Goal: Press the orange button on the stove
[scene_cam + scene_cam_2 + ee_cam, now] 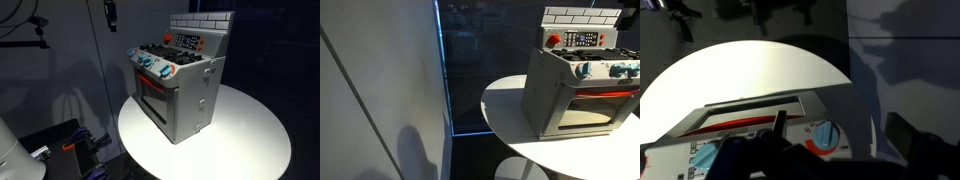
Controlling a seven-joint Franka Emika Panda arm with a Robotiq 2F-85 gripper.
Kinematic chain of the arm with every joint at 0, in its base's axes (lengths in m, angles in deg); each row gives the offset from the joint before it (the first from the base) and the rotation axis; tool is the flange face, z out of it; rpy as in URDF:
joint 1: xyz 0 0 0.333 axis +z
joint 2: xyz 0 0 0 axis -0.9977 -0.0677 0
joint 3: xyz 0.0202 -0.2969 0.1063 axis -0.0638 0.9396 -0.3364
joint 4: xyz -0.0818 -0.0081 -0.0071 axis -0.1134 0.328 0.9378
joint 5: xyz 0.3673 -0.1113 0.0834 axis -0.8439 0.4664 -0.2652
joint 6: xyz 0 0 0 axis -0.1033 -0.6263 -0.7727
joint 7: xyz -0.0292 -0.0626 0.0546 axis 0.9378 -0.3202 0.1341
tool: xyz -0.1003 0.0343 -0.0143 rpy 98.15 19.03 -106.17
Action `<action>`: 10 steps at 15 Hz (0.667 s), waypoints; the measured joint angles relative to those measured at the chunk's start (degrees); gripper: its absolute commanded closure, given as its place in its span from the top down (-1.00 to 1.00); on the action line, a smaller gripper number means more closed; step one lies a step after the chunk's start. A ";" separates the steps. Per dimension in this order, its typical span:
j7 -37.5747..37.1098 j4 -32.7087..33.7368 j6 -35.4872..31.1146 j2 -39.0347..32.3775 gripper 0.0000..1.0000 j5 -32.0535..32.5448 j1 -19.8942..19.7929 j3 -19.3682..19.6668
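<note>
Sitting on round white table (255, 135), grey stove (185, 95); dark room around. Orange button (166, 41) on face of stove's back panel. Gripper (758, 160) blurred near stove front; fingers are spread.

1. A round white table (250, 130) carried the scene. Its top (505, 105) showed in both exterior views.
2. One thing stood directly on it: the grey stove (180, 95), upright.
3. In the wrist view, the table's bare curved top (740, 70) lay beyond the stove (750, 118).
</note>
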 measured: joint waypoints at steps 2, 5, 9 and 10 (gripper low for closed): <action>0.00 0.07 -0.01 0.05 1.00 0.00 0.00 0.00; 0.00 0.07 -0.01 0.10 1.00 0.00 0.00 0.00; -0.02 0.07 -0.24 -0.15 1.00 0.61 -0.09 0.00; -0.07 0.13 -0.56 -0.27 1.00 1.00 -0.24 0.01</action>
